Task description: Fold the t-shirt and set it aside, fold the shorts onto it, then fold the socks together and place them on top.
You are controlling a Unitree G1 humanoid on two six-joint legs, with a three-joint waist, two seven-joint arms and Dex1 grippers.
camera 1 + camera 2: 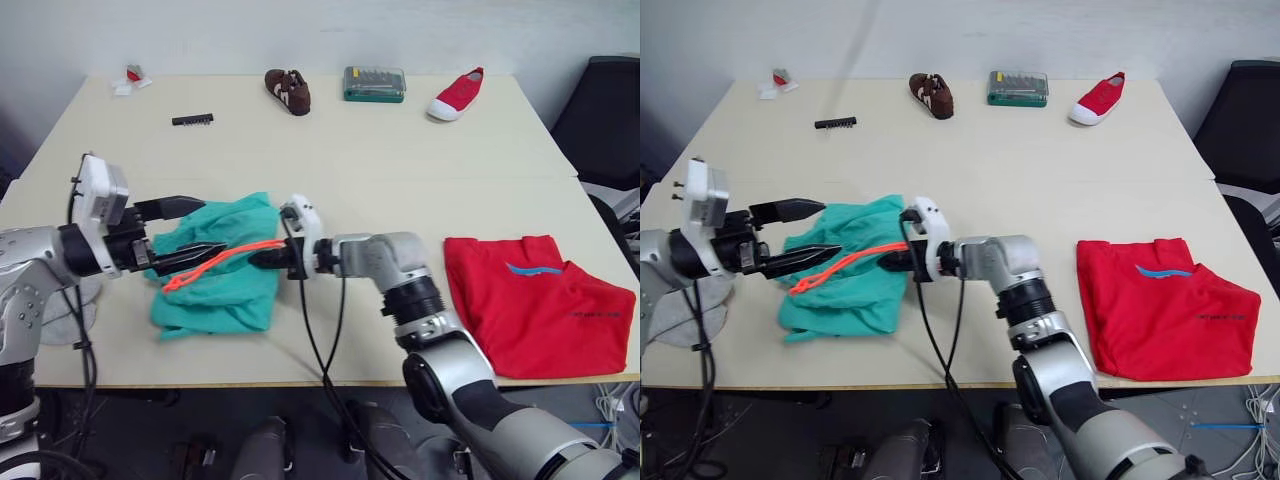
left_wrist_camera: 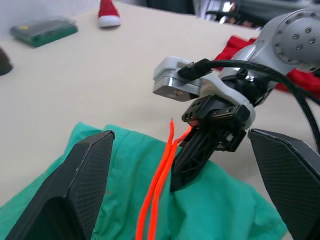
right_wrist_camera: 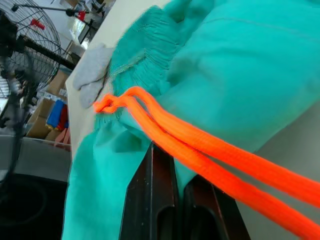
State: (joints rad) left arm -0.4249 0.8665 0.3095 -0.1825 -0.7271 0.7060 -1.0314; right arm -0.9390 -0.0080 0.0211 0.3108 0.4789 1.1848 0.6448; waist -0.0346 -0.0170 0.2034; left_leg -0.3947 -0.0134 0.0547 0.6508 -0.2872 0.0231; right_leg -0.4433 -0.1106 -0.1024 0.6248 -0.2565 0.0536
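So the t-shirt (image 1: pixel 535 300) is already lying folded at the near right of the table (image 1: pixel 400 150), and the shorts (image 1: pixel 220 265) are sitting in a rumpled teal heap at the near left, well apart from it. The socks (image 3: pixel 90 75) are peeking out just past the waistband, on the left side of the heap.

The right gripper (image 1: pixel 262 258) is reaching in from the right with its fingers pinched together at the edge of the shorts, right beside the orange drawstring (image 1: pixel 225 260). I can't tell for sure whether there's fabric or cord between them. The left gripper (image 1: pixel 195 230) is hovering over the left side of the shorts with its fingers spread wide and nothing in them.

My guess is this fabric is going to be thin, floppy and very light, so it'll sag and bunch up instead of holding a crease. I'd go for the gathered waistband, since the elastic gives more bulk to pinch. Grabbing the loose drawstring would probably just pull the cord along.
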